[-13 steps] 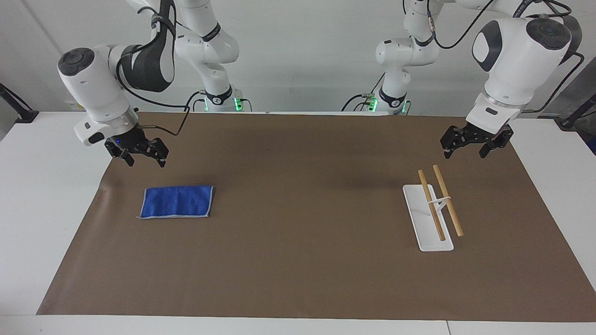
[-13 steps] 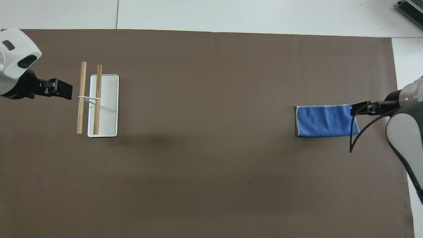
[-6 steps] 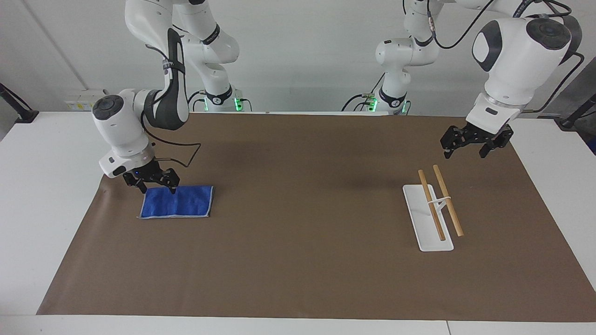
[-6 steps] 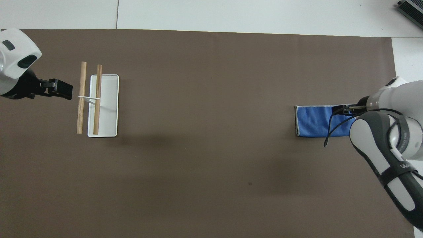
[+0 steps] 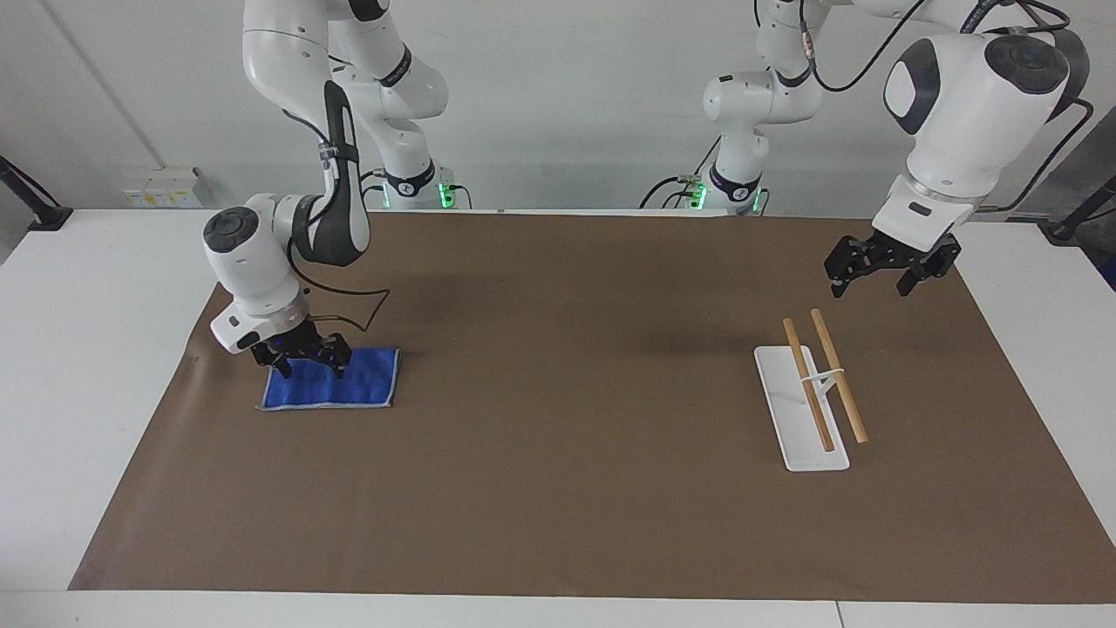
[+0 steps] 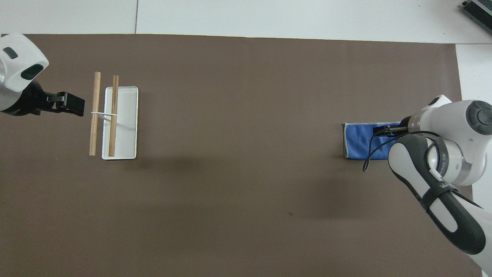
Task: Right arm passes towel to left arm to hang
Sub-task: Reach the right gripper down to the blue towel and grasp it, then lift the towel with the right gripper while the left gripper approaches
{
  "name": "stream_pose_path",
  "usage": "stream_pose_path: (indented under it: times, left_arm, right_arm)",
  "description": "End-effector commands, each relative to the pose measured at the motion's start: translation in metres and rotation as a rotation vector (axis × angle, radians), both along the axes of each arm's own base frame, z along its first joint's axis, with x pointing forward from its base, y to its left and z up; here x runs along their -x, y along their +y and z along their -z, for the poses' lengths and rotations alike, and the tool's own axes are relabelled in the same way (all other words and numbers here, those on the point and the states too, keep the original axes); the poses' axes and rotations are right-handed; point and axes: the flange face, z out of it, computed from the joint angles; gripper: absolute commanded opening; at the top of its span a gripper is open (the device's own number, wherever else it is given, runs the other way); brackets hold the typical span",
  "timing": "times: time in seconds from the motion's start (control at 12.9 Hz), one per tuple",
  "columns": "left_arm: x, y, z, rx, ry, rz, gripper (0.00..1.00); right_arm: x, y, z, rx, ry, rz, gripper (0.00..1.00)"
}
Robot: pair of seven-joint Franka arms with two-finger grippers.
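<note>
Right gripper (image 5: 305,365) has come down from above the paper's edge onto the towel (image 5: 349,385), over the towel's end toward the right arm's side of the table. Fingers spread wide, tips at or just above the cloth; contact not certain. Nothing held.

Towel lies flat on the brown paper (image 5: 558,488), unlifted. Reads as the pickup about to start: the pinch is not yet made, and the handover and hanging are still to come.

Left gripper (image 5: 881,272) waits, fingers wide and empty, over the paper near the rack (image 5: 806,458).

Rack: white base tray with nothing lying in it; two wooden rods (image 5: 837,373) held above it on a thin white stand. Nothing hangs on them.
</note>
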Motion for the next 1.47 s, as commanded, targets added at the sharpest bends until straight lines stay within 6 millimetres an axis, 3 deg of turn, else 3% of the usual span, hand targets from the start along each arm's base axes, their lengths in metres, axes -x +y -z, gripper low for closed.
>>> stream_pose_path:
  times: [0.0,0.23,0.39,0.46,0.54,0.62,1.0,1.39]
  left_arm:
    - [0.008,-0.001,-0.002,-0.005,-0.018,-0.008,1.00]
    - [0.008,-0.002,0.000,-0.004,-0.013,-0.009,1.00]
    - [0.008,-0.001,-0.001,-0.005,-0.016,-0.008,1.00]
    - [0.008,-0.001,-0.001,-0.005,-0.016,-0.008,1.00]
    - [0.008,-0.001,-0.001,-0.005,-0.016,-0.008,1.00]
    - [0.008,-0.001,-0.001,-0.005,-0.016,-0.008,1.00]
    - [0.008,-0.001,-0.001,-0.005,-0.016,-0.008,1.00]
    - [0.008,-0.002,0.000,-0.004,-0.016,-0.010,1.00]
  right_arm:
    - [0.000,0.001,0.019,0.003,-0.005,-0.032,1.00]
    - [0.007,0.002,0.034,0.001,0.020,-0.040,1.00]
    - [0.006,0.004,0.034,0.000,0.018,-0.042,1.00]
    - [0.006,0.005,0.033,0.000,0.020,-0.054,0.76]
    - [0.006,0.007,0.034,0.002,0.022,-0.083,0.20]
    - [0.006,0.007,0.034,0.001,0.021,-0.080,0.00]
    - [0.003,0.007,0.024,0.001,0.006,-0.073,0.00]
    - [0.001,0.019,-0.021,-0.010,-0.046,-0.068,0.00]
